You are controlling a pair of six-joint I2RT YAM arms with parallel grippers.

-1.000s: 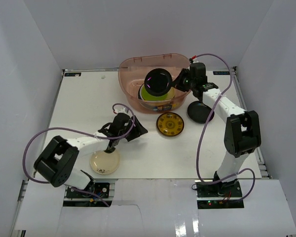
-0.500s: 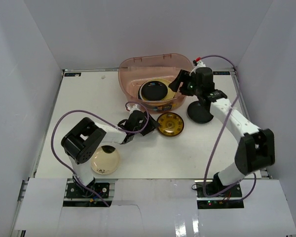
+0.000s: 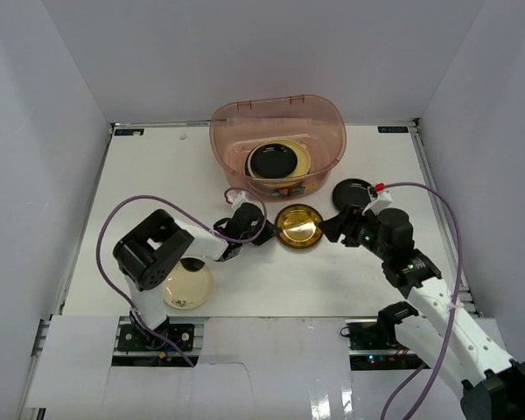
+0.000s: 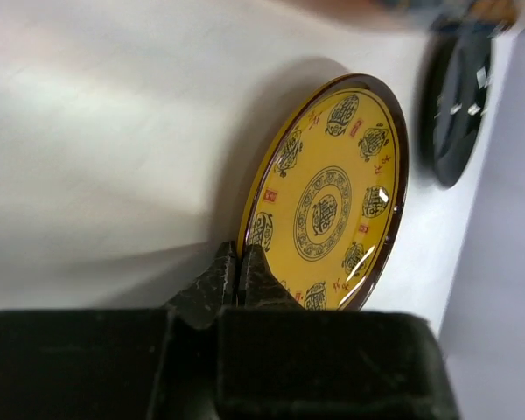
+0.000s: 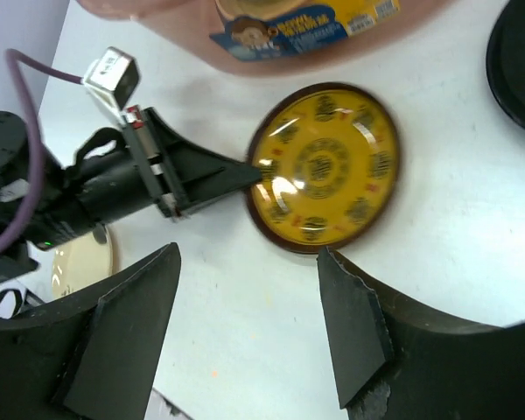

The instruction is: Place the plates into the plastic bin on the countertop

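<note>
Three plates lie on the white table [image 3: 140, 192]: the amber plate [image 3: 299, 226], the dark plate [image 3: 357, 194] and the cream plate [image 3: 186, 284]. More are stacked in the bin [image 3: 332, 144] at the upper middle of the overhead view.

The bin is translucent pinkish-brown plastic, rounded, with a rolled rim. Its label [image 5: 306, 26], on the front wall, carries a cartoon face and yellow lettering on a blue band. In the right wrist view it runs upright, slightly tilted, and you can read "BOWL" on it. A glossy black plate [image 3: 274, 160] tops the stack inside, with a yellow-green plate [image 3: 301, 156] showing under it.

The amber plate sits at the centre of the overhead view, just below the bin. It is round, shallow and glossy, with a dark brown rim, a middle medallion and a ring of dark round emblems with small red marks between them. None of these characters are legible.

Your left gripper [image 3: 264, 231] reaches in from the left, its fingers pressed together on that plate's left rim, pinching it. You cannot tell whether the rim is raised off the table.

Your right gripper [image 3: 337, 229] hovers just right of the amber plate. Its black fingers [image 5: 127, 332] are spread wide and hold nothing.

The dark plate lies right of centre, near the bin's lower right corner and apart from the amber plate. The cream plate looks matte and lies at lower left, beside the left arm.
</note>
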